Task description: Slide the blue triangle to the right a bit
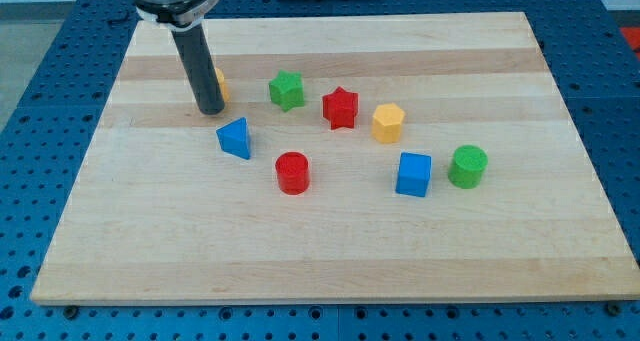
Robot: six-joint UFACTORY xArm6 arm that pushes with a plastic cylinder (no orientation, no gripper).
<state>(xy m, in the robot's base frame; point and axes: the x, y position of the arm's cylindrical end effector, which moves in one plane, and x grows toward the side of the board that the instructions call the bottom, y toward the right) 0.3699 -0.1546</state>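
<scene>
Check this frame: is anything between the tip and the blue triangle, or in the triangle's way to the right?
Nothing lies between my tip and the blue triangle. Rightward, the red cylinder sits nearest, slightly lower in the view; a short slide looks clear.

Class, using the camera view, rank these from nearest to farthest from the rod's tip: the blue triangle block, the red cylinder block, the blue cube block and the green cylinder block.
Measured from my tip, near the board's upper left:
1. Blue triangle block, just below and right of the tip.
2. Red cylinder block, lower, mid-board.
3. Blue cube block, well to the view's right.
4. Green cylinder block, farthest right.
</scene>
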